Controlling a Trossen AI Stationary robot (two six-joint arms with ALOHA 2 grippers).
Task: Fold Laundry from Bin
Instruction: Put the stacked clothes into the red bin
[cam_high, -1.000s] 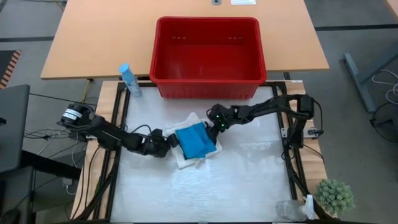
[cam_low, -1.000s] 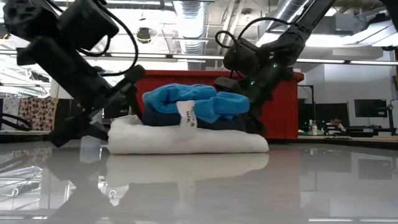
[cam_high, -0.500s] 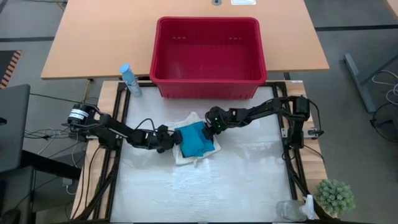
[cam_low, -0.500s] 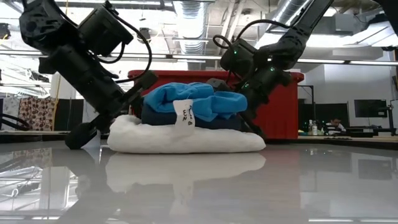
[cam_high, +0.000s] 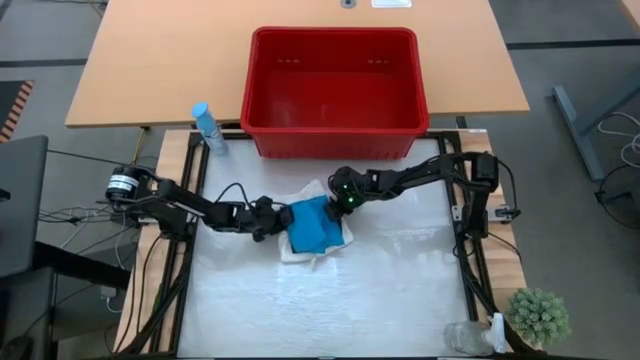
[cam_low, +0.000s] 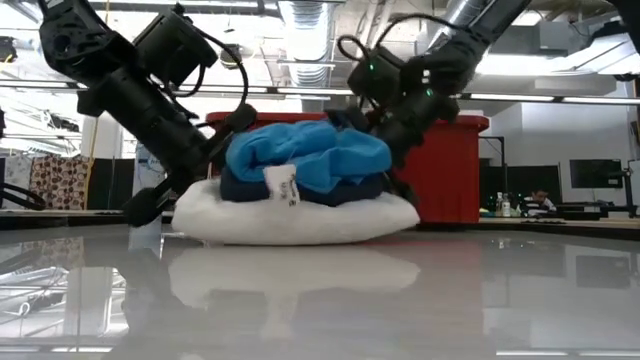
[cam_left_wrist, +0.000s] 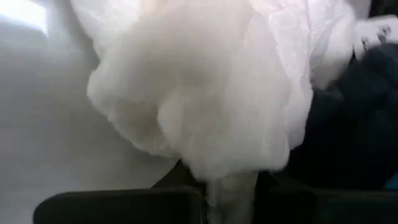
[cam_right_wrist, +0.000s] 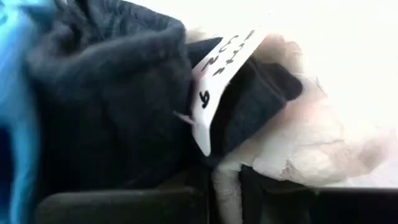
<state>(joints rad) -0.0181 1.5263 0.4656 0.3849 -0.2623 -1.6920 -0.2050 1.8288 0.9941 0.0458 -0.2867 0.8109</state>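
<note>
I have the bin (cam_high: 335, 90) standing at the far edge of the table (cam_high: 400, 300), with nothing visible inside it, and the laundry stacked near the middle just in front of it: white cloth (cam_low: 300, 218) at the bottom, navy cloth (cam_low: 250, 186) on it, teal cloth (cam_high: 312, 224) on top. The stack sits squarely between my two grippers. The left gripper (cam_high: 272, 215) is at its left edge, the right gripper (cam_high: 342, 196) at its far right corner, so both are equally near and the pile's long axis runs roughly between them.

My left wrist view shows white cloth bunched and drawn down into the narrow gap between the fingers, so I read those jaws as pinching the white cloth. My right wrist view shows a strip of white cloth caught the same way, with navy folds and a white tag (cam_right_wrist: 224, 68) just above.

The fingertips are buried in fabric. I can't tell whether the right jaws hold only white or also navy, and the tag's print is unreadable.
</note>
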